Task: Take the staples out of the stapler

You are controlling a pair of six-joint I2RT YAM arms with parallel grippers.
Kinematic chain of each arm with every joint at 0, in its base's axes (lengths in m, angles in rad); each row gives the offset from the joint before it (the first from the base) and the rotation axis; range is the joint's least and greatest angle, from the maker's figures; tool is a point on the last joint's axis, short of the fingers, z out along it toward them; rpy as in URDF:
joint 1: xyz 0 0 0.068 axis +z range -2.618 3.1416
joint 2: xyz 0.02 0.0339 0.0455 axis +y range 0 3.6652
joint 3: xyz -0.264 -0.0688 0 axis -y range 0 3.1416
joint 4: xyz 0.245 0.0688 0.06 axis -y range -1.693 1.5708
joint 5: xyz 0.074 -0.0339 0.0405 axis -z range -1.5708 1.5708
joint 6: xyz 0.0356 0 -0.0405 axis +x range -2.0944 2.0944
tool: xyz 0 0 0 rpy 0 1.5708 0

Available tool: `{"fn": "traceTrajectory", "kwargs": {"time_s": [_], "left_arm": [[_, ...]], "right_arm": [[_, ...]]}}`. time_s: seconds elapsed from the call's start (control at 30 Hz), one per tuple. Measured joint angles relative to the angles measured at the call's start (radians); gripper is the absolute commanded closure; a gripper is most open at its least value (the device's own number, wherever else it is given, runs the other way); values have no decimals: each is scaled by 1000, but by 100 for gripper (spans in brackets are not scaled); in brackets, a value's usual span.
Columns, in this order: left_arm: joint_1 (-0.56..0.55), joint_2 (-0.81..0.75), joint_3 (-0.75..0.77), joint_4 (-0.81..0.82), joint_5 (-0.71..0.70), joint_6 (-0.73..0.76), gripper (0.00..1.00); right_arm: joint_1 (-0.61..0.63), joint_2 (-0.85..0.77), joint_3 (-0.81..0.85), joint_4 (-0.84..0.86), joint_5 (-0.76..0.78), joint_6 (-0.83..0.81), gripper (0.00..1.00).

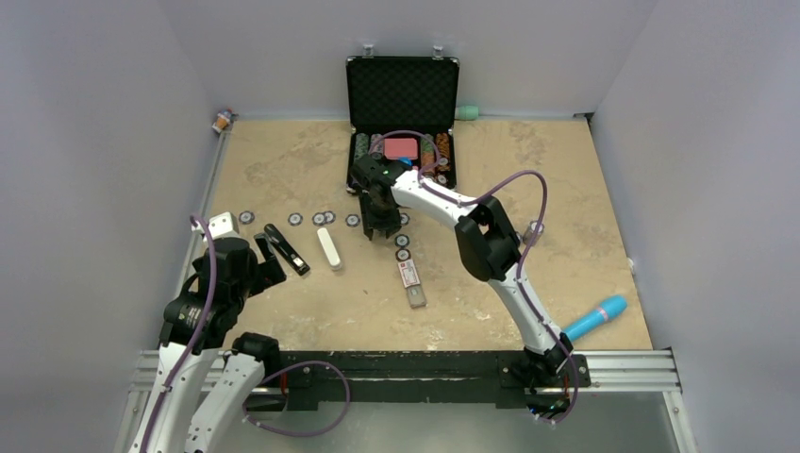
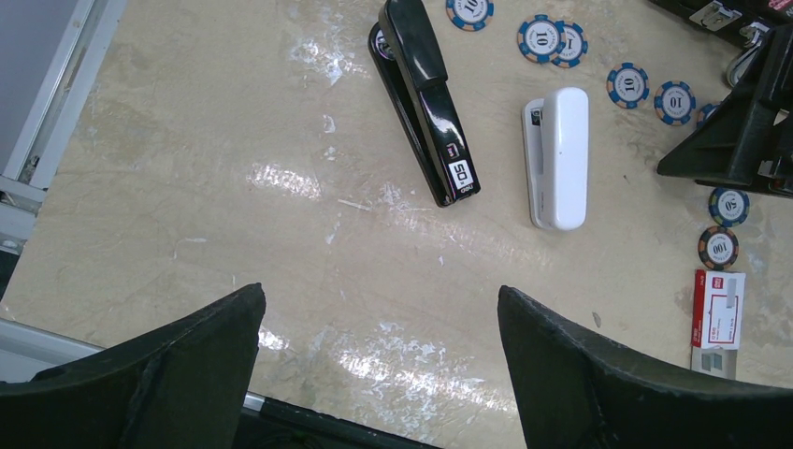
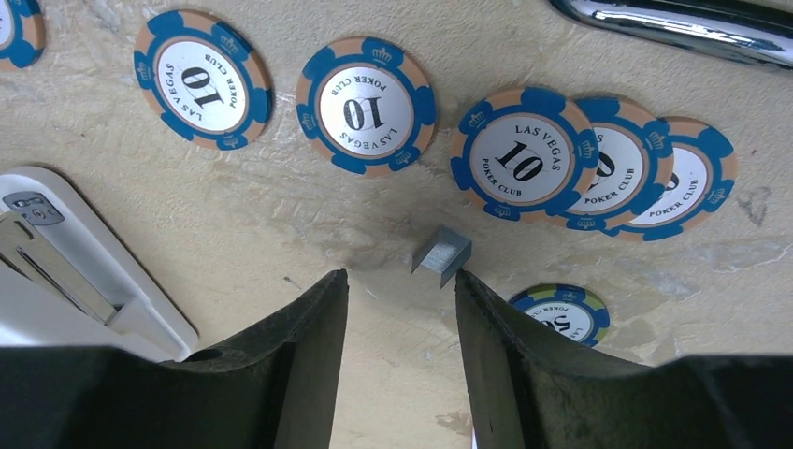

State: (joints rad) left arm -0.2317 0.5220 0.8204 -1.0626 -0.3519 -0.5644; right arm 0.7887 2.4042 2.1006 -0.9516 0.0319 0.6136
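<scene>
Just beyond my right pincer (image 3: pixel 402 281), parted narrowly and empty, the staples (image 3: pixel 441 254) lie on the table (image 3: pixel 281 215); my left pincer (image 2: pixel 379 304) gapes wide, empty, near the stapler (image 2: pixel 425 98).

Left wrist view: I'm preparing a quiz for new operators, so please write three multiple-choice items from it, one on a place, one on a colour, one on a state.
1. Where does the black stapler lie relative to the white stapler?
A. to its left
B. to its right
C. on top of it

2. What colours is the label on the clear staple box?
A. green and yellow
B. red and white
C. blue and black

3. How is the left claw?
A. shut on the black stapler
B. shut on nothing
C. open, holding nothing

Answers:
1 A: both lie on the table, the black one to the left with a gap between them.
2 B: the label shows a red band beside a white field.
3 C: its fingers stand wide apart with only bare table between them.
</scene>
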Motion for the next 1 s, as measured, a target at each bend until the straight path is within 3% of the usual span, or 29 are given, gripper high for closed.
{"fn": "traceTrajectory", "kwargs": {"time_s": [0.6, 1.0], "left_arm": [[-1, 0, 0, 0, 0, 0, 3], [-1, 0, 0, 0, 0, 0, 3]], "right_arm": [[-23, 30, 44, -6, -3, 8, 70], [-24, 31, 40, 0, -20, -2, 73]]}}
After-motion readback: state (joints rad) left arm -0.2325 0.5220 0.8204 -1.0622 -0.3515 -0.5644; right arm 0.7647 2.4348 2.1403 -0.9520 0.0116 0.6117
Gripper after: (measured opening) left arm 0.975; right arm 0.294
